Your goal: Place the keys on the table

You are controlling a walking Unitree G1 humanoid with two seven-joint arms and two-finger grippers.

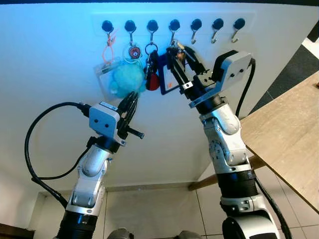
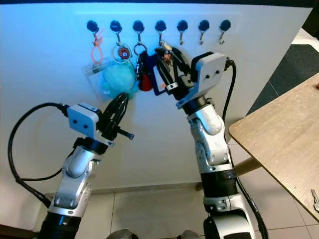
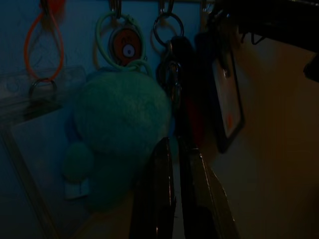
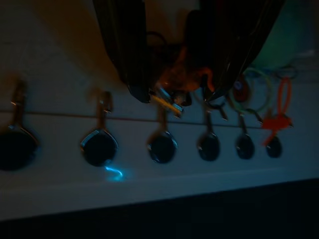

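A bunch of keys [image 1: 177,51] with a dark blue tag [image 1: 167,79] hangs from the fourth hook of a wall rack [image 1: 219,17]. My right gripper [image 1: 175,49] is raised to that hook. In the right wrist view its two fingers stand apart on either side of the keys [image 4: 167,99], so it is open. My left gripper [image 1: 134,94] is raised just below a teal pompom keychain [image 1: 127,79], shut with nothing between its fingers [image 3: 162,189]. The wooden table [image 1: 289,139] stands at the right.
An orange loop with a clear card holder [image 1: 105,69] and a black and red fob [image 1: 152,77] also hang on the rack. Three hooks to the right are bare. A small silver key [image 2: 315,200] lies on the table. Tiled floor [image 1: 149,209] lies below.
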